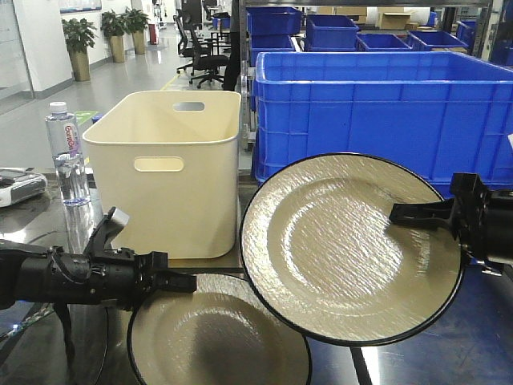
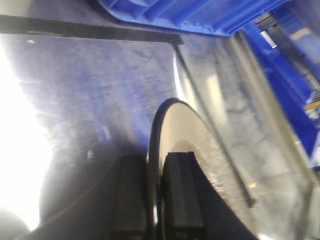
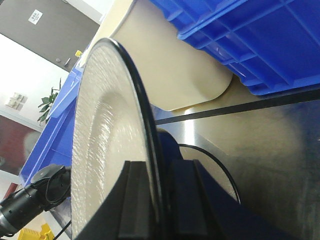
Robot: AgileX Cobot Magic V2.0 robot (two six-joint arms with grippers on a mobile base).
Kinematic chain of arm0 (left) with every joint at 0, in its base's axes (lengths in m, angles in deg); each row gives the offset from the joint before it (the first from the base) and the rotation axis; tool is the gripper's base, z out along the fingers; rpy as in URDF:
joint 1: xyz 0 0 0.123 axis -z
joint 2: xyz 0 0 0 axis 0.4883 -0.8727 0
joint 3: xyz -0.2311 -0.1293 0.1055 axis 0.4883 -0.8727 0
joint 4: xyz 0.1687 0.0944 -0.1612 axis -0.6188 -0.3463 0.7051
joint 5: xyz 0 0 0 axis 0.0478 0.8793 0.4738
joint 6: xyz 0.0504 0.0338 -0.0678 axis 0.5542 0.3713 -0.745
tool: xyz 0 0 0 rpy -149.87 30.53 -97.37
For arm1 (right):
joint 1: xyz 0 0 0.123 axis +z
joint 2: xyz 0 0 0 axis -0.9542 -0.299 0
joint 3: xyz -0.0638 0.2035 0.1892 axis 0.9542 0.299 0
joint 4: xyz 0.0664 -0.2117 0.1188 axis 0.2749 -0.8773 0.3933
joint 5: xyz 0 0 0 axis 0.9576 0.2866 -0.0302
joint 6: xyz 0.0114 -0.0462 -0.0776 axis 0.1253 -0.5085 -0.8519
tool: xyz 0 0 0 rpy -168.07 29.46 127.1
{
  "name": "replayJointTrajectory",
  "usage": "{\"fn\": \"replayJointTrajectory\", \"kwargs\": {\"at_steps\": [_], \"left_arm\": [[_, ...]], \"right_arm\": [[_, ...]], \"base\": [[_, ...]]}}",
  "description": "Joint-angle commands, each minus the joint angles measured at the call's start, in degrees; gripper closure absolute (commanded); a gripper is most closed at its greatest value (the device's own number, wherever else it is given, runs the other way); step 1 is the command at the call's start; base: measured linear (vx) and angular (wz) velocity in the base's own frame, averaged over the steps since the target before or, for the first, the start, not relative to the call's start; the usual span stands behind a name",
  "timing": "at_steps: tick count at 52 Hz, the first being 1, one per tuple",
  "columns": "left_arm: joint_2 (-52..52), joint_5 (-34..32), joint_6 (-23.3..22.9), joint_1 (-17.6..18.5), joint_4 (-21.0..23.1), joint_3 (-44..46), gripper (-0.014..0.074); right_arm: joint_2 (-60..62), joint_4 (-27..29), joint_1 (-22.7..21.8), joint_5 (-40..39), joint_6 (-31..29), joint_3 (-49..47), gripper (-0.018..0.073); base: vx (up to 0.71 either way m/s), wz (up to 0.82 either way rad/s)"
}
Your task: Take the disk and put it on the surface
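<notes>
An open workshop floor with potted plants (image 1: 78, 40) and office chairs (image 1: 204, 52) lies behind the dark, glossy surface (image 1: 473, 345) I am working over, which mirrors the blue around it and is crossed by thin black lines. At the far left edge sits a grey device (image 1: 20, 186), and just beside it a clear water bottle (image 1: 67, 152) stands upright. The left gripper (image 1: 180, 282) reaches in low from the left, and my left wrist view shows its two dark fingers (image 2: 131, 200) clenched on either side of the black rim of the lower disk (image 1: 220, 341), a cream plate tilted toward the front camera. Its bottom edge runs out of frame, so I cannot tell whether it touches the surface. Behind it stands a cream bin (image 1: 168, 172) with handle slots, close against a large blue crate (image 1: 377, 112) that walls off the back right. The raised disk (image 1: 345, 249), also cream with a black rim, is held up in front of that crate, its lower left edge overlapping the lower disk in the front view. The right gripper (image 1: 401, 213) comes in from the right edge, its jaws gripping this disk's rim. Bare tabletop shows below the raised disk at the lower right.
</notes>
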Motion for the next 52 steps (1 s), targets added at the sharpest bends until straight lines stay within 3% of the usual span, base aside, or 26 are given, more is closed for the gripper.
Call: {"fn": "replayJointTrajectory", "kwargs": {"at_steps": [1,8,13,27,42,49,52], "left_arm": [[2.97,0.17,0.51,0.45,2.40,1.89,0.0188],[2.97,-0.26,0.51,0.45,0.33,1.89,0.0033],[3.18,-2.03,2.29,0.07,-2.48,1.89,-0.0025],[8.01,-10.91,5.47,-2.14,-13.36,1.89,-0.0003],[21.19,-12.57,5.07,-4.70,-21.66,1.89,0.0111],[28.99,-12.35,2.83,-4.88,-23.82,1.89,0.0307],[31.92,-12.35,2.33,-4.88,-25.22,1.89,0.0437]], "right_arm": [[2.21,7.15,-0.14,1.64,0.20,-2.08,0.0568],[2.21,7.15,-0.14,1.76,0.20,-2.08,0.0568],[2.21,7.04,-0.14,2.18,0.13,-2.08,0.0568],[2.21,7.03,-0.14,3.20,0.13,-2.08,0.0568],[2.14,3.53,0.23,2.78,0.18,-2.08,0.0568],[1.61,3.07,0.23,1.58,1.61,-2.08,0.0568],[0.94,3.07,0.38,1.58,2.91,-2.08,0.0568]], "base": [[0.00,0.00],[0.00,0.00],[0.00,0.00],[0.00,0.00],[0.00,0.00],[0.00,0.00],[0.00,0.00]]}}
